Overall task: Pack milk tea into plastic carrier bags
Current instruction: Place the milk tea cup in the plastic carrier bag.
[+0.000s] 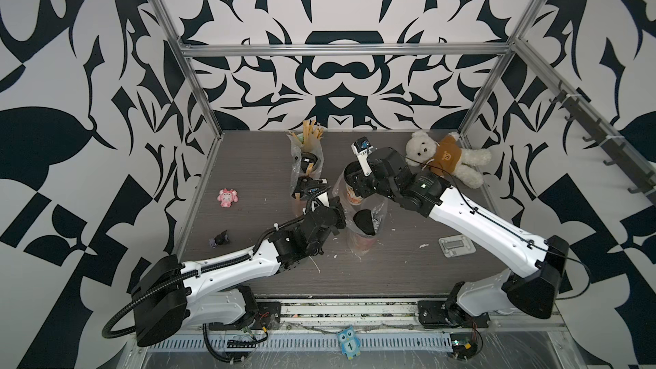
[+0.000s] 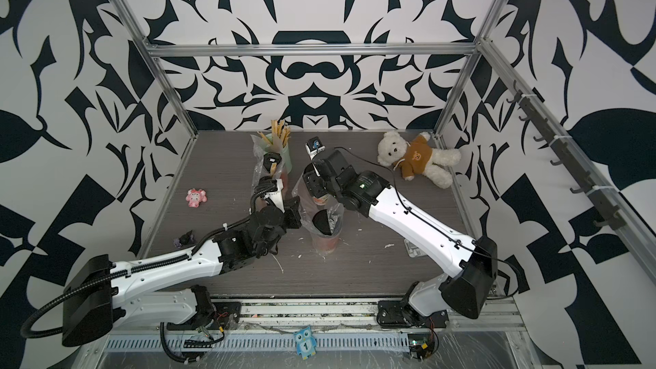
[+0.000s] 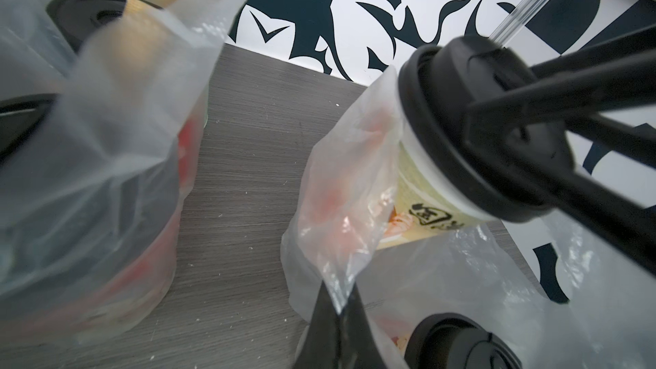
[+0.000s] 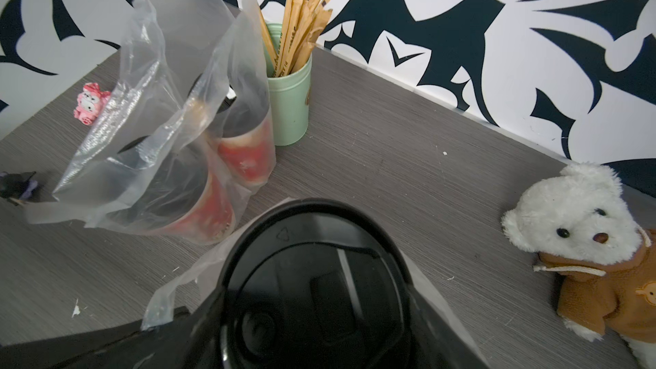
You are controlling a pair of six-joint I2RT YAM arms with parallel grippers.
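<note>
My left gripper (image 3: 339, 308) is pinched fully shut on a fold of the near carrier bag (image 3: 333, 207), whose film is thin, limp and slippery, so I take folds at the rim. At 12 o'clock of the red cup (image 1: 362, 243) bagged there, my right gripper (image 1: 356, 179) spans wide around the stiff lid of the cream cup (image 3: 422, 179) at the bag mouth. I judge the paper wall crushable. The filled bag (image 4: 159, 118) stands at 10 o'clock.
</note>
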